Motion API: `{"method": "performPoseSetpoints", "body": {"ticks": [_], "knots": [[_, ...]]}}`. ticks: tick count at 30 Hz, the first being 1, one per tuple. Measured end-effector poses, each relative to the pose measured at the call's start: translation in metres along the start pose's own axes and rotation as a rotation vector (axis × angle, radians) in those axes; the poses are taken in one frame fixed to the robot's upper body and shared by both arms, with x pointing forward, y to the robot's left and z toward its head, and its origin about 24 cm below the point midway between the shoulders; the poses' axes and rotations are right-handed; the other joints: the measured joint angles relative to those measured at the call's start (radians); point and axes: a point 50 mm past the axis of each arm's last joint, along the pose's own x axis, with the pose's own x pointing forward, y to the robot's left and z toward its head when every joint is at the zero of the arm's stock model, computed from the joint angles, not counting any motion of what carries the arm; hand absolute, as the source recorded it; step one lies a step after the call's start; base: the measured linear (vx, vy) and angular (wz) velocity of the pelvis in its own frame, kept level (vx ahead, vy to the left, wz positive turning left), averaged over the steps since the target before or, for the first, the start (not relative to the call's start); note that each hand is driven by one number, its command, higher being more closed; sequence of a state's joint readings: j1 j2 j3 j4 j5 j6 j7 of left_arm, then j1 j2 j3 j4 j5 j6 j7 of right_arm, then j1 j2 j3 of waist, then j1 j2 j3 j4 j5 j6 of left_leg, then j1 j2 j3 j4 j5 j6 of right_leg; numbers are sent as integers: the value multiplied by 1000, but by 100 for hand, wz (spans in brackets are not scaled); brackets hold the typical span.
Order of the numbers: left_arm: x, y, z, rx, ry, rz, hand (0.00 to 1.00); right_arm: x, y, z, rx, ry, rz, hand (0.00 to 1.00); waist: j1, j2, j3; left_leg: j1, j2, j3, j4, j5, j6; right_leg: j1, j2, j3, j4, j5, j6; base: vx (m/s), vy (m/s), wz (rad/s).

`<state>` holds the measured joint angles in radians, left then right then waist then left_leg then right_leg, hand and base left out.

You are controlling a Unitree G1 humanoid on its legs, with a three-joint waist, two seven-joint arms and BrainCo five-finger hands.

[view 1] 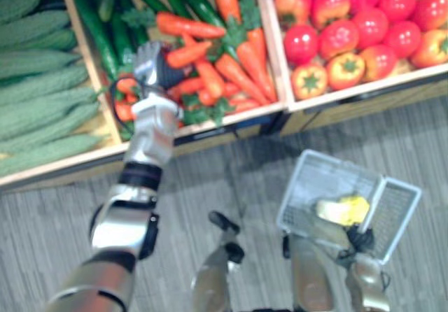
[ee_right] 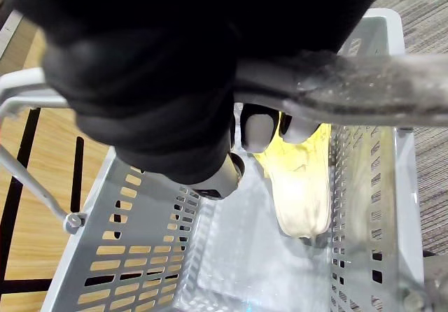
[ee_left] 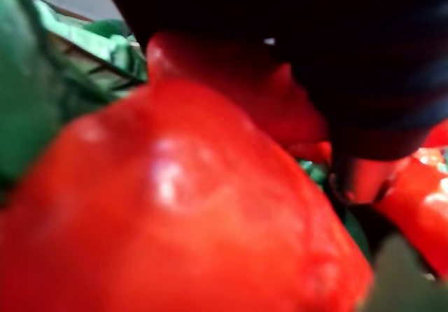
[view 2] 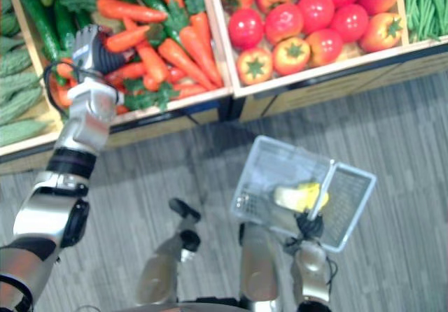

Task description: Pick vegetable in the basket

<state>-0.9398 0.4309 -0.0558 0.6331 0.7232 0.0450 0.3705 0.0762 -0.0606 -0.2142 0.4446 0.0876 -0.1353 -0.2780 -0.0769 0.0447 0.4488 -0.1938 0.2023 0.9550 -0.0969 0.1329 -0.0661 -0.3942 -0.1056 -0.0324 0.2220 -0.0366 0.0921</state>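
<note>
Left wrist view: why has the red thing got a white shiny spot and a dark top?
Left wrist view: the white spot is light glinting off a smooth carrot, seen close; the dark part is the left hand, unlit on this side. Right wrist view: the right hand, curled round the basket handle, is dark too, while the yellow vegetable glows bright.
</note>
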Motion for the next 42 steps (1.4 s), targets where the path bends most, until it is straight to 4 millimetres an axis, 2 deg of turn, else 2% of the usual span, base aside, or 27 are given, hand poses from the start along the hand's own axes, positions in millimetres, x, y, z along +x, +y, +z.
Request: {"method": "performPoseSetpoints", "body": {"ticks": [5, 9, 12, 13, 14, 15, 18, 20, 21, 22, 23, 24, 25, 26, 27, 28, 29, 30, 32, 33, 36, 37, 38, 39, 40, 41, 42], "knots": [[-1, -2, 2, 59, -21, 6, 100, -3, 5, -2, -11, 2, 26, 100, -1, 0, 0, 52, 13, 14, 0, -7, 10, 37, 5, -42, 57, -20, -27, 116, -70, 10], [3, 13, 5, 106, -50, 69, 100, -5, 2, -7, -16, 19, 22, 100, 2, 1, -1, 105, 20, 21, 0, -9, 13, 80, 2, -81, 121, -54, -38, 113, -113, 25], [6, 29, -3, 146, -55, 126, 100, -4, 1, -7, -14, 21, 21, 100, 2, 3, -3, 154, 41, 17, 19, -12, 14, 42, -6, -111, 301, -76, -38, 129, -184, 24], [3, 30, -7, 156, -46, 134, 100, -4, -2, -10, -10, 30, 7, 100, 0, -5, -31, 152, 63, -2, 67, -18, 14, 44, 2, -110, 165, -94, -44, 177, -354, 32], [2, 35, -10, 170, -51, 148, 100, -7, -1, -17, -13, 59, 8, 100, -6, -39, -57, 154, 53, -11, 101, -38, -11, 84, -15, -113, 16, -26, -49, 221, -398, 25], [0, 40, -12, 161, -44, 172, 100, -7, -3, -21, -27, 78, 12, 100, -6, -24, -67, 155, 77, -21, 136, -63, -23, 117, 3, -124, -19, -36, -50, 215, -284, 8], [-13, 38, -15, 156, -62, 172, 100, -7, -11, -35, -70, 144, 20, 100, -16, 18, -92, 205, 115, -43, 173, -60, -21, 187, 29, -121, -31, -36, -57, 203, -110, -11], [-28, 31, -21, 159, -75, 140, 100, -9, -13, -41, -64, 172, 10, 100, -36, 28, -120, 221, 119, -85, 192, -97, -38, 230, 27, -106, -31, -37, -60, 114, 7, -21], [-37, 28, -23, 156, -85, 130, 100, -9, -16, -44, -62, 185, -4, 100, -36, 30, -139, 225, 91, -131, 160, -118, -41, 240, 28, -74, -31, -37, -59, 87, 67, -35], [-44, 27, -25, 152, -89, 124, 100, -9, -18, -45, -66, 192, -7, 100, -33, 35, -145, 235, 83, -152, 164, -100, -23, 247, 33, -63, -30, -38, -59, 117, 102, -68], [-60, 24, -31, 142, -80, 109, 100, -11, -20, -51, -78, 225, -11, 100, -27, 23, -157, 249, 105, -163, 252, -134, -11, 268, 41, -31, -31, -39, -58, 208, -3, -87], [-81, 18, -41, 127, -46, 81, 100, -15, -19, -56, -80, 251, -5, 100, -17, -3, -171, 214, 131, -260, 429, -153, 22, 297, 28, 5, -38, -37, -59, 190, -27, -88], [-92, 15, -45, 115, -28, 66, 100, -17, -20, -57, -79, 253, -5, 100, -15, -13, -173, 175, 145, -331, 544, -163, 38, 314, 18, 24, -41, -37, -59, 210, 34, -95], [-115, 8, -52, 78, 14, 34, 100, -16, -21, -57, -87, 252, -4, 100, -1, -20, -183, 105, 92, -529, 630, -279, 16, 330, -11, 79, -43, -37, -58, 120, 242, -110], [-135, 4, -52, 33, 34, 14, 100, -13, -24, -55, -107, 251, -7, 100, 12, -23, -194, 66, 3, -725, 586, -353, -21, 332, -32, 144, -44, -37, -58, 133, 316, -119], [-143, 1, -51, 15, 39, 2, 100, -12, -25, -53, -112, 247, -8, 100, 18, -16, -198, 56, -36, -814, 532, -363, -37, 332, -36, 167, -45, -36, -55, 81, 375, -130], [-159, -7, -45, -46, 61, -22, 100, -11, -29, -53, -126, 248, -11, 100, 29, 7, -211, 76, -58, -931, 345, -295, -46, 331, -18, 197, -48, -29, -18, 84, 375, -136], [-177, -18, -42, -111, 95, -66, 100, -13, -28, -57, -147, 270, 3, 100, 32, 2, -231, 102, -46, -934, 276, -269, -73, 334, -5, 236, -49, -45, 28, 92, 347, -129], [-200, -36, -36, -182, 131, -181, 100, -27, -15, -66, -117, 301, 48, 100, 21, -62, -262, 138, -87, -852, 235, -256, -63, 309, -51, 265, -54, -37, 49, 58, 245, -102], [-214, -49, -24, -236, 127, -262, 100, -32, -8, -65, -105, 288, 64, 100, 21, -96, -281, 165, -106, -798, 194, -245, -47, 291, -66, 296, -59, -16, 80, 13, 200, -101], [-230, -72, 5, -334, 43, -406, 100, -30, 3, -53, -115, 227, 104, 100, 3, -101, -286, 173, -118, -717, 187, -244, -44, 246, -73, 333, -70, 49, 103, -72, 138, -93], [-237, -87, 22, -381, 0, -487, 100, -29, 12, -43, -113, 181, 134, 100, -6, -90, -287, 160, -109, -678, 204, -243, -42, 217, -82, 226, -82, 109, 79, -103, 105, -89], [-240, -91, 26, -397, -1, -516, 100, -30, 16, -40, -121, 168, 150, 100, -5, -88, -288, 160, -111, -649, 204, -237, -32, 205, -79, 144, -94, 139, 41, -107, 89, -101], [-244, -97, 30, -420, 11, -547, 100, -31, 20, -38, -145, 153, 173, 100, 1, -79, -291, 164, -92, -604, 190, -218, -2, 213, -78, 40, -151, 183, -21, -112, 29, -113], [-249, -104, 34, -449, 28, -585, 100, -31, 31, -31, -153, 117, 212, 100, 1, -67, -287, 185, -84, -529, 155, -210, 20, 194, -101, -160, -36, 75, -65, -115, 16, -120], [-253, -107, 34, -447, 34, -618, 100, -33, 37, -30, -156, 108, 236, 100, -7, -70, -288, 199, -87, -478, 144, -212, 23, 188, -130, -261, 63, -6, -74, -134, 6, -145], [-261, -111, 30, -441, 53, -664, 100, -35, 44, -30, -169, 103, 266, 100, 3, -75, -291, 217, -83, -405, 166, -215, 29, 189, -167, -365, 136, -64, -91, -95, -7, -129]]}}
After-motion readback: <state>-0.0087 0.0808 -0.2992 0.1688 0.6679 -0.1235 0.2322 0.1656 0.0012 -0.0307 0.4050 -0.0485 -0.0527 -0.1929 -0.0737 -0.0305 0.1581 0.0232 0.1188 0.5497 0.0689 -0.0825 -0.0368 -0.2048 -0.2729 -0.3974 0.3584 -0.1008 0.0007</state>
